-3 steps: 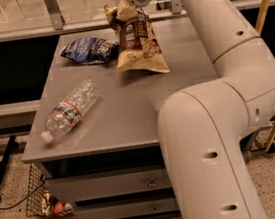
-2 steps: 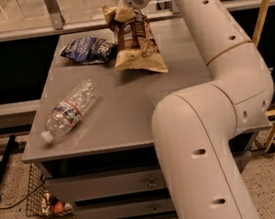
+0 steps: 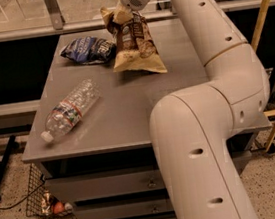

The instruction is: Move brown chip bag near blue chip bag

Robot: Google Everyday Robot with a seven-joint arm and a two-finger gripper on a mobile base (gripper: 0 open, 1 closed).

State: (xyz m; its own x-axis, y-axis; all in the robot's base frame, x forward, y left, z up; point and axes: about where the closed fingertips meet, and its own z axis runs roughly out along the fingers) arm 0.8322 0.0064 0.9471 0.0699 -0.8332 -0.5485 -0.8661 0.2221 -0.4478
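Note:
The brown chip bag (image 3: 135, 46) is tan-yellow with a dark brown front panel. It hangs tilted over the far middle of the grey table (image 3: 128, 113), its lower edge touching or just above the top. My gripper (image 3: 121, 14) is at the bag's top edge and is opening. The blue chip bag (image 3: 87, 49) lies flat on the table just to the left of the brown bag, very close to it.
A clear plastic water bottle (image 3: 70, 110) lies on its side at the front left of the table. My white arm (image 3: 211, 96) arches over the table's right side. A railing and glass stand behind the table. A yellow pole (image 3: 265, 9) leans at the right.
The gripper and the brown chip bag have shifted slightly left, toward the blue chip bag. The arm has swung a little. The bottle and blue bag have not moved.

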